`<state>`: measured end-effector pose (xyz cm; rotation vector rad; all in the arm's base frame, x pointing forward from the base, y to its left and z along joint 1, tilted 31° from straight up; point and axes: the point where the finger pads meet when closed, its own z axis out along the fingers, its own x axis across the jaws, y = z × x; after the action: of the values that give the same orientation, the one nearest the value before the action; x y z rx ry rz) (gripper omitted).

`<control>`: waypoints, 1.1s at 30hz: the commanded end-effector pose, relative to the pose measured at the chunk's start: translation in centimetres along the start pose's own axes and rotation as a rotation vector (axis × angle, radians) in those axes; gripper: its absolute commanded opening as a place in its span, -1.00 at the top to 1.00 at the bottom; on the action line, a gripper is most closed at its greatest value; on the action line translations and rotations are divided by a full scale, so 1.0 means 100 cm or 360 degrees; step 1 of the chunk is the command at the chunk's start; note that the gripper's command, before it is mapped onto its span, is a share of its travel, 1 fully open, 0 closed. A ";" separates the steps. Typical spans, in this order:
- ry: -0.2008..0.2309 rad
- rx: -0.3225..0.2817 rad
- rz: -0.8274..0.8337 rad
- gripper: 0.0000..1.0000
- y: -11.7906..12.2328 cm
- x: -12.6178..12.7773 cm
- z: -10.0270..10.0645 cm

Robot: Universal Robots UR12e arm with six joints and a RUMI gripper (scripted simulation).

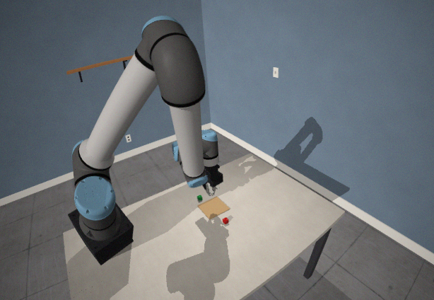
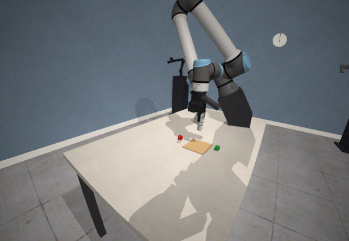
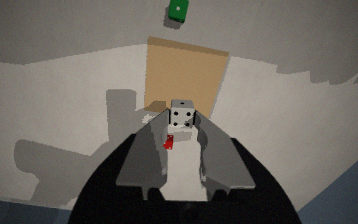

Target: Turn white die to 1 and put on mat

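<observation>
The white die [image 3: 182, 115] is held between the fingertips in the wrist view. A face with four pips looks back at the camera, and a one-pip face shows narrowly along its far edge. My gripper [image 1: 211, 193] [image 2: 199, 129] [image 3: 181, 110] is shut on it, raised above the table close to the mat. The tan mat [image 1: 213, 208] [image 2: 198, 146] [image 3: 185, 75] lies flat with no die on it. The green die [image 1: 199, 197] [image 2: 217, 148] [image 3: 178, 11] lies beside the mat, one pip showing in the wrist view. The red die [image 1: 225, 221] [image 2: 180, 137] [image 3: 169, 142] lies beyond the opposite side.
The table [image 1: 267, 212] [image 2: 129, 165] carries the dice and mat. The arm's black base [image 1: 112, 244] [image 2: 235, 108] stands at one end of the table. Arm shadows fall across the table and touch the mat's edge.
</observation>
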<state>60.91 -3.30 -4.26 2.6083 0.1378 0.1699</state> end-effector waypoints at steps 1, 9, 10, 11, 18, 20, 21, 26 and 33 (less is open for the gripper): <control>-0.0001 -0.0002 0.0078 0.87 -0.001 0.003 -0.001; -0.0001 -0.0002 0.0112 0.87 -0.002 0.003 -0.001; -0.0001 -0.0002 0.0114 0.87 -0.002 0.004 -0.001; -0.0001 -0.0002 0.0116 0.87 -0.002 0.004 -0.001; -0.0001 -0.0002 0.0120 0.87 -0.002 0.004 -0.001; -0.0001 -0.0002 0.0120 0.87 -0.002 0.004 -0.001; -0.0001 -0.0002 0.0120 0.87 -0.002 0.004 -0.001; -0.0001 -0.0002 0.0120 0.87 -0.002 0.004 -0.001; -0.0001 -0.0001 0.0120 0.87 -0.002 0.004 0.001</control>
<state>61.23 -3.10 -4.31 2.6141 0.0389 0.1942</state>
